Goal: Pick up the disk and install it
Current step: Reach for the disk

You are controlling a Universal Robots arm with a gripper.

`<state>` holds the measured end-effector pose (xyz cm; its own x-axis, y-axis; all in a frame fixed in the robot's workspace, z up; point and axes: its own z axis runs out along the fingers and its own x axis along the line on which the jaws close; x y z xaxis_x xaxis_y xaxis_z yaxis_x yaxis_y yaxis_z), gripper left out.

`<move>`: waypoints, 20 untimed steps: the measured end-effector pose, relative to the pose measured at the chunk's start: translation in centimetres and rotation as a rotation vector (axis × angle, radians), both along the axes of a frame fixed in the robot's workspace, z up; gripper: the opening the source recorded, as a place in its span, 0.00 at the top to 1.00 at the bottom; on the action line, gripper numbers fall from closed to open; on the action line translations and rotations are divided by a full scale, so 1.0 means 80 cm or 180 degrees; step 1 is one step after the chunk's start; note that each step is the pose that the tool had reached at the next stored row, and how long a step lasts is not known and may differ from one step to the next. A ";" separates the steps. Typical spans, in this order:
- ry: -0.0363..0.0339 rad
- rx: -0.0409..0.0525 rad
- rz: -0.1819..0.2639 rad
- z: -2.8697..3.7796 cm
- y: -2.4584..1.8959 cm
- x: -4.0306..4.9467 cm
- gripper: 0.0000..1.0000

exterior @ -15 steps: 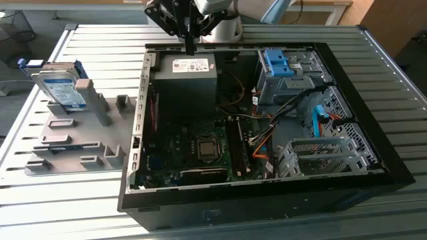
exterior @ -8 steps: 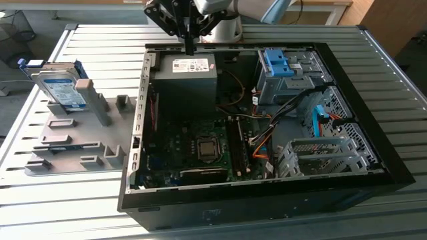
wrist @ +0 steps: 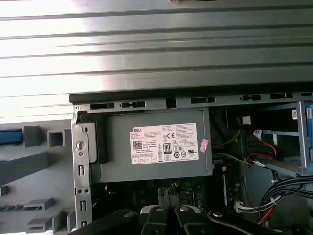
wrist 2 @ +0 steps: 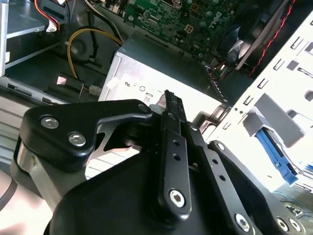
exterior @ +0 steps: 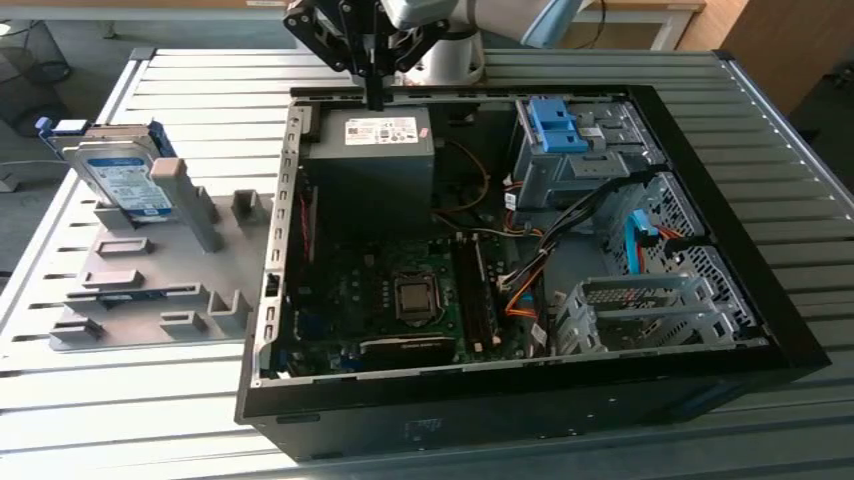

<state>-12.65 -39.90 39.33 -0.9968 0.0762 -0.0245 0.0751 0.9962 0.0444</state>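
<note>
The disk [exterior: 124,183] is stood on edge in the grey holder [exterior: 147,290], at ten o'clock from the open computer case [exterior: 534,410] in the exterior view, presumably so its faces can be gripped. The gripper [exterior: 375,100] is seen closed and empty at twelve o'clock, above the power supply [exterior: 374,150] and well apart from the disk.

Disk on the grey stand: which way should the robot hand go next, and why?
Probably sideways toward the exterior view's left: the gripper hangs empty and shut over the grey metal box, while the disk stands apart in the grey stand.
</note>
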 end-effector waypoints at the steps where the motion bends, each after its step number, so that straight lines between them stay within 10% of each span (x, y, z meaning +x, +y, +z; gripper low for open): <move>1: 0.0000 0.0000 0.0000 0.0000 0.0000 -0.001 0.89; 20: 0.0000 0.0000 0.0000 0.0000 0.0000 -0.028 0.89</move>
